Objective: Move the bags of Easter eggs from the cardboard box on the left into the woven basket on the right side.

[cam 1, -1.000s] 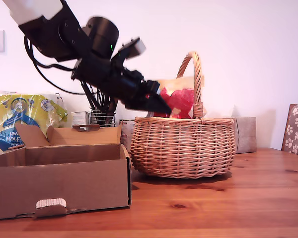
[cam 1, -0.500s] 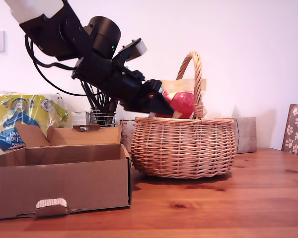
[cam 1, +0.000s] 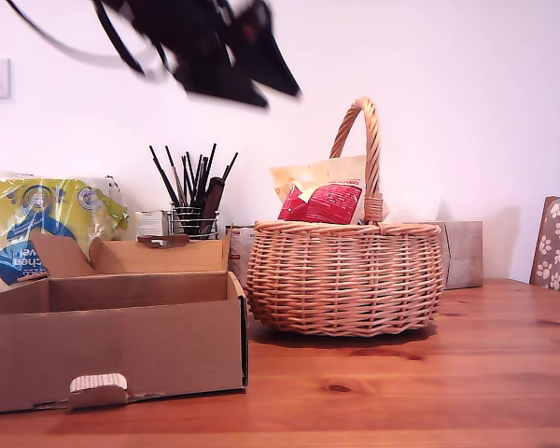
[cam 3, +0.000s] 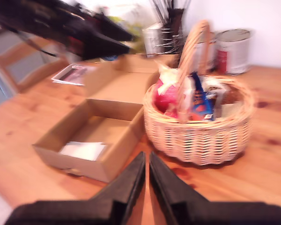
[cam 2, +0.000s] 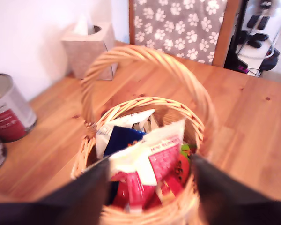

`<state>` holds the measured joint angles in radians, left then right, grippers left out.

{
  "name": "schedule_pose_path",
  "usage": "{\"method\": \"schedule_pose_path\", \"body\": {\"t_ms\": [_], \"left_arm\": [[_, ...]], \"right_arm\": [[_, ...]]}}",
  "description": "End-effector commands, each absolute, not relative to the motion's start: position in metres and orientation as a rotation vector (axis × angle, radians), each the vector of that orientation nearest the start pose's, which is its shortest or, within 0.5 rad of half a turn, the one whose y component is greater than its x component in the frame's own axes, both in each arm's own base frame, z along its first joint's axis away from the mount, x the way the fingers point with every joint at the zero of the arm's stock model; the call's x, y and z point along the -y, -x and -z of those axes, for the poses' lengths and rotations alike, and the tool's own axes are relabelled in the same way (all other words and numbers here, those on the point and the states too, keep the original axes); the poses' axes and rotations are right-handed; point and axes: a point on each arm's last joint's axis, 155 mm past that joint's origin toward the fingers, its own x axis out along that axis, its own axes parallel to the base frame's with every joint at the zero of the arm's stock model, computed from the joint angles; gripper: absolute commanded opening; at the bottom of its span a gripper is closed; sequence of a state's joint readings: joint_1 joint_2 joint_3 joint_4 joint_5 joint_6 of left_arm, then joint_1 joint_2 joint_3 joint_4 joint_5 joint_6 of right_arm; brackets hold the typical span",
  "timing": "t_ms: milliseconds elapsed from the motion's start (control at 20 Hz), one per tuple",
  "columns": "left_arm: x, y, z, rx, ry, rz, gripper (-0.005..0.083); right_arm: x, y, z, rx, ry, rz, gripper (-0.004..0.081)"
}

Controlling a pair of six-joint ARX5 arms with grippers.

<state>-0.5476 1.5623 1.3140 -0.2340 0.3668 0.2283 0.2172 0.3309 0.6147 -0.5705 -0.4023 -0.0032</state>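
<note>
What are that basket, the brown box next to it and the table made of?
The woven basket looks like light-tan wicker: interlaced strands and a braided arched handle, matte. The cardboard box seems to be plain brown corrugated card; a ribbed tab shows its fluting, and its flaps crease sharply. The table appears to be wood, orange-brown with grain and dark knots, slightly glossy, possibly varnished.

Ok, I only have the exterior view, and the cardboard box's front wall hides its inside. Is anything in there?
Observer: Yes. The second wrist view shows one pale flat packet lying in the cardboard box; it is too blurred to identify.
Operator: Is the first tool carrying anything?
Observer: No. The first tool is open above the woven basket, with nothing held between its fingers.
Operator: And the second tool?
Observer: The second tool is shut, fingertips together, holding nothing.
</note>
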Motion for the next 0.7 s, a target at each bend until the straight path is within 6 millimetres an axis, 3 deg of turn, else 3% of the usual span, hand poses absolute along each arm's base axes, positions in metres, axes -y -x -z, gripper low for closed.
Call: {"method": "schedule_pose_path", "body": {"t_ms": [0, 150, 450, 650], "left_arm": [[0.303, -0.373, -0.232, -0.461, -0.287, 0.944, -0.0013], [0.286, -0.368, -0.24, -0.47, -0.289, 0.877, -0.0014], [0.245, -0.338, -0.244, -0.364, -0.215, 0.745, -0.0016], [0.207, -0.319, -0.243, -0.271, -0.14, 0.601, -0.0016]], "right_arm": [[-0.108, -0.201, -0.247, -0.274, 0.028, -0.568, -0.0011], [-0.099, -0.21, -0.252, -0.24, 0.05, -0.505, -0.0011], [-0.079, -0.232, -0.274, -0.115, -0.029, -0.364, -0.0011], [-0.091, -0.238, -0.272, -0.053, -0.021, -0.406, -0.0011]]}}
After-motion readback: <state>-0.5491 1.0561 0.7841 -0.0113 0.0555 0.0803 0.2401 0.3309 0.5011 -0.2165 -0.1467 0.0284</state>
